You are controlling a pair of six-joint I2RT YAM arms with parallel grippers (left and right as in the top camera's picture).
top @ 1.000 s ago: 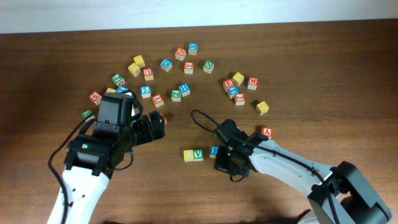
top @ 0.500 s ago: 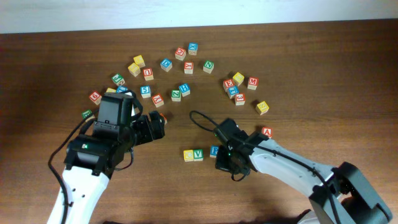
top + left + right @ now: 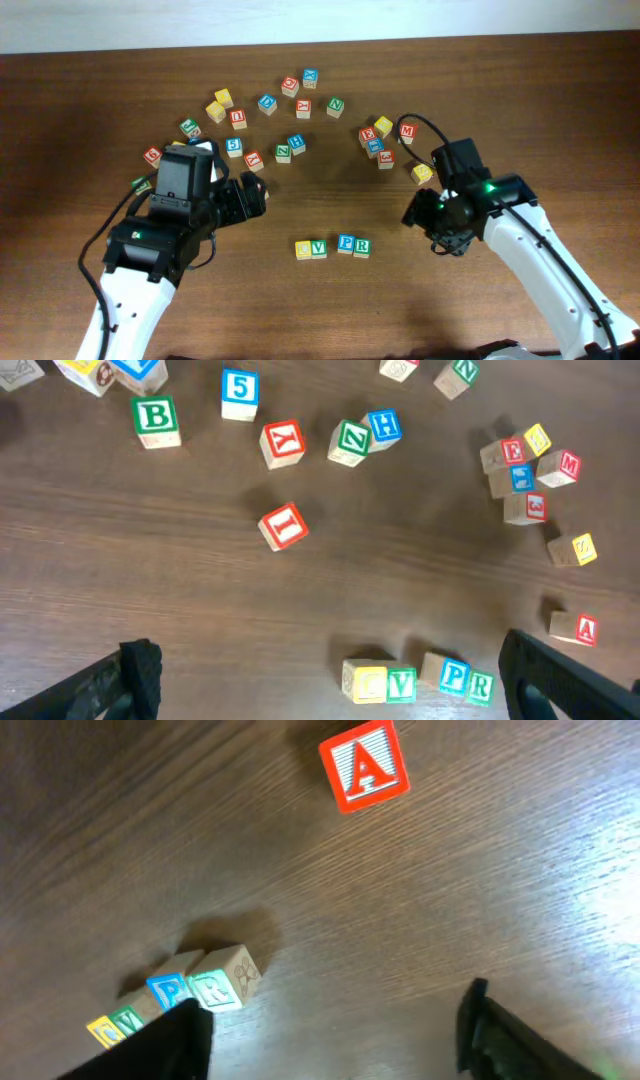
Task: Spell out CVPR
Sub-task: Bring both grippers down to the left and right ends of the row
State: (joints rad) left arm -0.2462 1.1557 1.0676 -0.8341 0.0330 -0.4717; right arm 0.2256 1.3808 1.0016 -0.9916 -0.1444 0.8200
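Four blocks stand in a row on the wooden table: a yellow C (image 3: 303, 249), a green V (image 3: 319, 248), a blue P (image 3: 345, 243) and a green R (image 3: 362, 246). The left wrist view shows the same row, C (image 3: 366, 682) to R (image 3: 481, 685), with a small gap before the P (image 3: 455, 676). My right gripper (image 3: 418, 213) hangs open and empty to the right of the row, well apart from it. From its wrist view the R (image 3: 215, 988) lies beside the left finger of the right gripper (image 3: 335, 1035). My left gripper (image 3: 255, 192) is open and empty, up and left of the row.
Many loose letter blocks lie scattered across the far half of the table, with a cluster (image 3: 385, 140) at the right and a yellow block (image 3: 422, 173) by my right arm. A red A block (image 3: 365, 765) lies near the right gripper. A red I block (image 3: 283, 525) lies ahead of the left gripper.
The right gripper has opened, left the R block at the right end of the row, and pulled away up and to the right. The left arm has not moved.
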